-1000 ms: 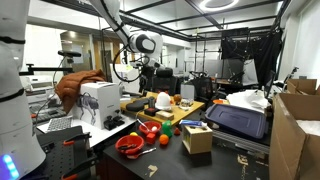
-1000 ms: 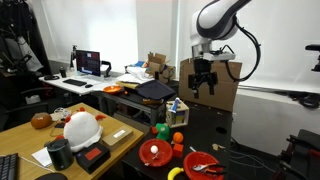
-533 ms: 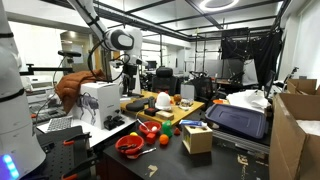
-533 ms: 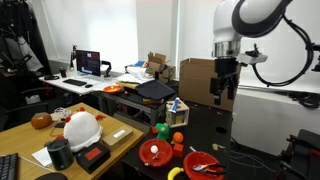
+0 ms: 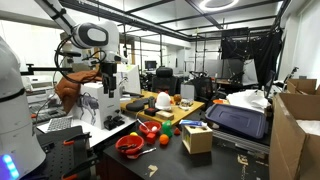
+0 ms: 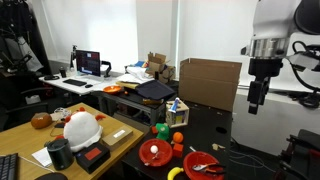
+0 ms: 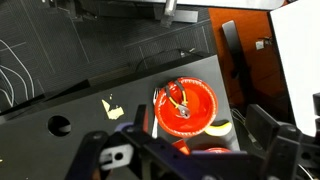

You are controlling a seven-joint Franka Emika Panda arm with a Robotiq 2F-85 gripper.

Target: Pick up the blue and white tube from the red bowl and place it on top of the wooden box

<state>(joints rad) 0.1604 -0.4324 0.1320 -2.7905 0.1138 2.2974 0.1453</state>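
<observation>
Spreading wide and empty, the fingers of the black gripper hang high to one side of the shallow round red bowl. The slim blue and white tube appears to lie atop the small pale wooden box.

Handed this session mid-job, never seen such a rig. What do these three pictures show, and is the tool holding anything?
It is one robot arm ending in a two-fingered tool. Two pictures come from room cameras; the third looks down from the wrist, past the tool's fingers, spread open and empty. On the dark table lie a red bowl, toy fruits and the small wooden box, with what looks like the blue and white tube on top. The tool hangs high.
</observation>
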